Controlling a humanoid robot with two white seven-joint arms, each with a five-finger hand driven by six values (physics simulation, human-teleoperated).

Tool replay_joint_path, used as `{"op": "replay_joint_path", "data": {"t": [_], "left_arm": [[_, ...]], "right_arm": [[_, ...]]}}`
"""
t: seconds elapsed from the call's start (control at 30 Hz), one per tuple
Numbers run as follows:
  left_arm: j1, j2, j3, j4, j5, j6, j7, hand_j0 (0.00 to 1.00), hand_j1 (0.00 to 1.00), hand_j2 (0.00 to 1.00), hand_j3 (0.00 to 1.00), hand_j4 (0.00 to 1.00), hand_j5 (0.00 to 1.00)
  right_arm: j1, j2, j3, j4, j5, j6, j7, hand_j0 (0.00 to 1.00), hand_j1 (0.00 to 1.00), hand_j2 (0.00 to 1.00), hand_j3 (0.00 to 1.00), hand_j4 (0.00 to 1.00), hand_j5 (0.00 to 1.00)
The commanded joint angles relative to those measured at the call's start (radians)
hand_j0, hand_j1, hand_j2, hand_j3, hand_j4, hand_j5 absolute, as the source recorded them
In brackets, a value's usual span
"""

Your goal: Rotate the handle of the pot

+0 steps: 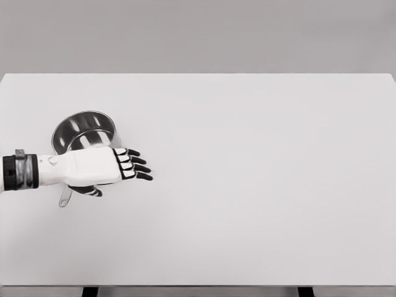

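Observation:
A shiny steel pot (82, 130) stands on the white table (247, 185) at the left. Its thin handle (65, 198) points toward the near left and is mostly hidden under my left hand; only the end shows. My left hand (120, 173) comes in from the left edge and hovers flat over the pot's near rim and handle. Its dark fingers (139, 167) stretch out to the right, and the thumb (93, 191) tucks underneath. I cannot see whether the thumb touches the handle. The hand holds nothing that I can see.
The table's far edge runs across the top of the view, and its near edge lies along the bottom. Two dark table legs (90, 291) show below the front edge.

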Motion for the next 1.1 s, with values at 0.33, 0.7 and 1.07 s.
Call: {"op": "replay_joint_path", "data": {"t": [0.33, 0.7, 1.07], "left_arm": [[0.000, 0.023, 0.004, 0.001, -0.036, 0.001, 0.000, 1.00, 1.00, 1.00, 1.00, 1.00, 1.00], [0.003, 0.055, 0.010, 0.001, -0.058, 0.001, 0.000, 1.00, 1.00, 1.00, 1.00, 1.00, 1.00], [0.003, 0.086, 0.012, -0.002, -0.058, 0.001, 0.000, 1.00, 1.00, 1.00, 1.00, 1.00, 1.00]], "right_arm": [[0.000, 0.000, 0.000, 0.000, 0.001, -0.001, 0.000, 1.00, 1.00, 1.00, 1.00, 1.00, 1.00], [0.000, 0.000, 0.000, 0.000, 0.001, 0.001, 0.000, 1.00, 1.00, 1.00, 1.00, 1.00, 1.00], [-0.002, 0.000, 0.000, 0.000, 0.001, 0.001, 0.001, 1.00, 1.00, 1.00, 1.00, 1.00, 1.00]]}}
